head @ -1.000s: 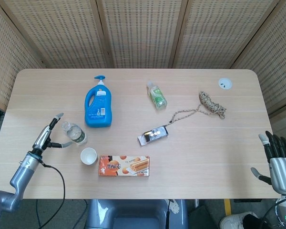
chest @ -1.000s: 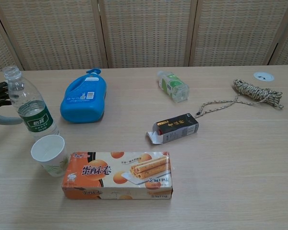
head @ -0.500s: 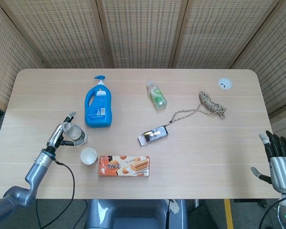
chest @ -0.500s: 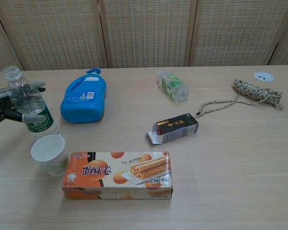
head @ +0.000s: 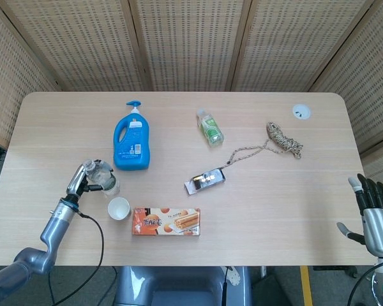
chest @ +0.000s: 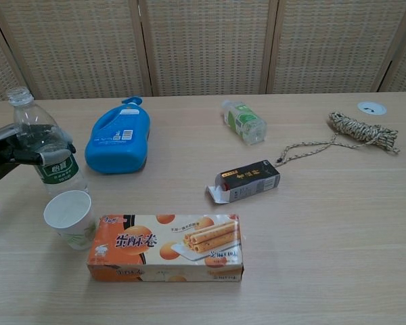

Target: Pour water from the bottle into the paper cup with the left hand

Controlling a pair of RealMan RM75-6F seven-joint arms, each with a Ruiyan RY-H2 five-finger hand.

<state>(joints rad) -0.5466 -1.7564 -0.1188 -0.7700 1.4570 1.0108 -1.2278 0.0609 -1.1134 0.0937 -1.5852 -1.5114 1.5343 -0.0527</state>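
A clear water bottle [head: 102,179] [chest: 49,150] with a green label and a clear cap stands upright near the table's left edge. My left hand [head: 83,180] [chest: 17,147] wraps its fingers around the bottle's middle from the left. A white paper cup [head: 119,208] [chest: 70,218] stands upright just in front of the bottle, apart from it. My right hand [head: 372,213] hangs off the table's right front corner with its fingers apart and nothing in it.
A blue detergent bottle [head: 132,141] lies behind the water bottle. A biscuit box [head: 165,221] lies right of the cup. A small dark box [head: 205,181], a small green-labelled bottle [head: 210,127] and a coiled rope [head: 282,140] lie further right.
My left hand moved in from the left and closed its fingers around the water bottle. The right hand stayed still.
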